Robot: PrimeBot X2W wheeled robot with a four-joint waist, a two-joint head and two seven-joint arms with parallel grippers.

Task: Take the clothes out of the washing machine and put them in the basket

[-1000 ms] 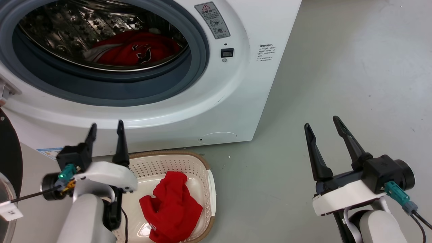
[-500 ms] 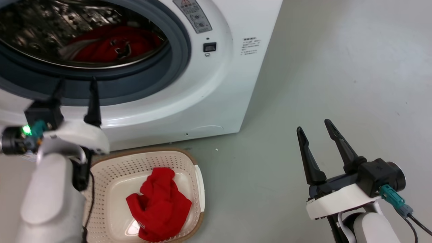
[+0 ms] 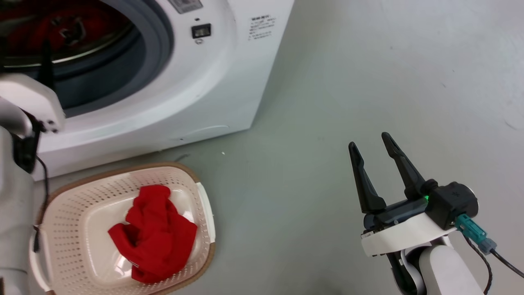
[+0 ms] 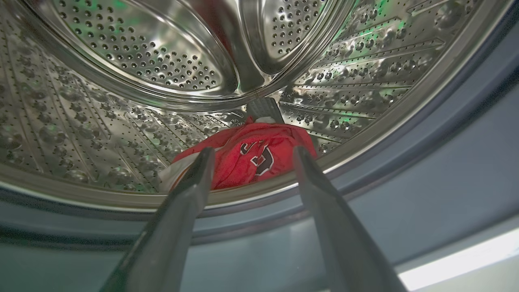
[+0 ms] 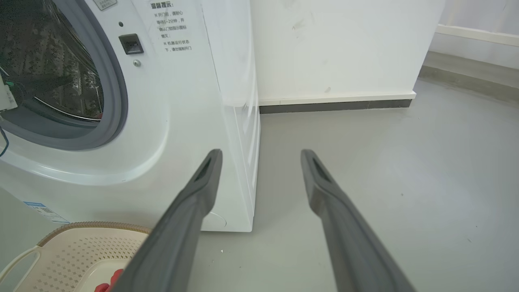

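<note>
The washing machine [image 3: 196, 94] stands at the upper left with its porthole open. One of the clothes, a red garment with a dark graphic [image 4: 255, 156], lies at the bottom of the steel drum. My left gripper [image 4: 253, 151] is open at the porthole's lower rim, pointing at that garment and apart from it; one of its dark fingers [image 3: 46, 61] rises in front of the grey seal. A plain red garment [image 3: 153, 233] lies in the cream basket [image 3: 204, 213] on the floor before the machine. My right gripper [image 3: 370, 149] hangs open and empty over the floor to the right.
Grey floor [image 3: 368, 82] spreads to the right of the machine. A white wall with a dark skirting [image 5: 336, 106] runs behind it. The basket's rim [image 5: 81, 227] lies just under the machine's front.
The head camera has swung right, so everything sits further left. My left gripper has moved from above the basket to the porthole. The right gripper stays open, much where it was.
</note>
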